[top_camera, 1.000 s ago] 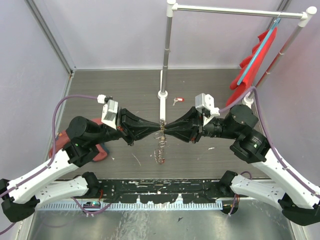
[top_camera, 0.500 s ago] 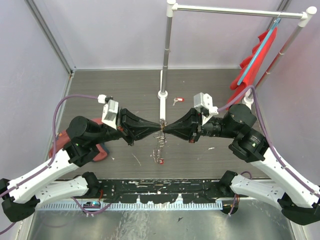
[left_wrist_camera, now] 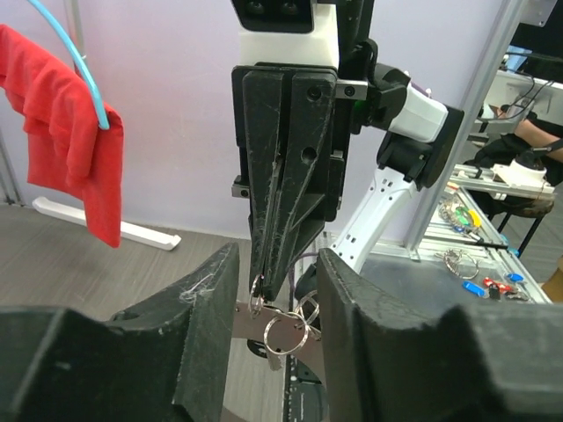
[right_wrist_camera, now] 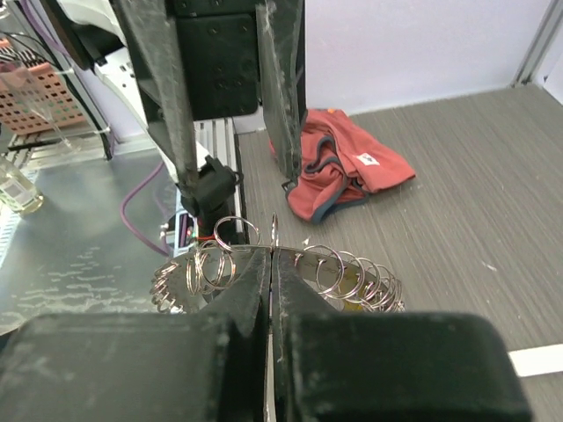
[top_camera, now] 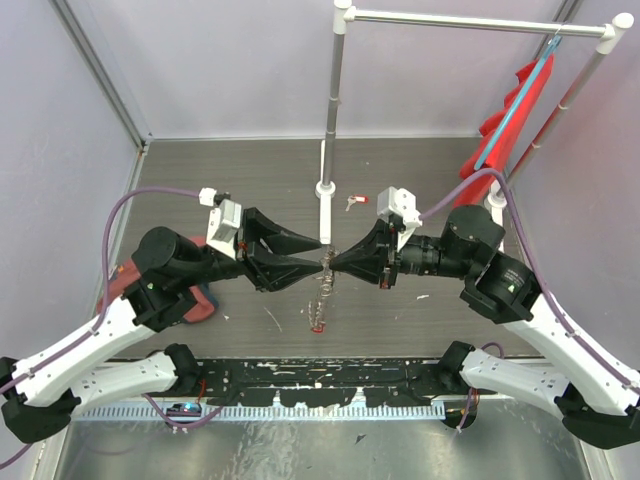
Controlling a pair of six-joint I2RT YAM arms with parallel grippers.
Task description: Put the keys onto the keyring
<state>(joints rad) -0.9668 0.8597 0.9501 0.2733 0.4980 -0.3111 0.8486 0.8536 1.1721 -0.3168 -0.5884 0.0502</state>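
Note:
The keyring (top_camera: pixel 321 292), a curved metal band threaded with several small split rings, hangs between my two grippers above the table. My right gripper (top_camera: pixel 330 262) is shut on its upper part; in the right wrist view (right_wrist_camera: pixel 271 255) the fingers pinch the band (right_wrist_camera: pixel 369 268) and one upright small ring. My left gripper (top_camera: pixel 320 252) is open, its fingers (left_wrist_camera: pixel 207 299) either side of the band (left_wrist_camera: pixel 251 318) without touching it. A small key with a red head (top_camera: pixel 352 203) lies on the table behind the grippers. A red bit (top_camera: pixel 318 325) shows at the keyring's lower end.
A metal rack pole (top_camera: pixel 333 100) stands on a white base right behind the grippers. A red towel on a blue hanger (top_camera: pixel 515 110) hangs at the back right. A red cloth (top_camera: pixel 195 302) lies under the left arm. A black strip runs along the table's near edge.
My left gripper has opened and let go of the keyring. My right gripper has shifted slightly left, still holding the keyring.

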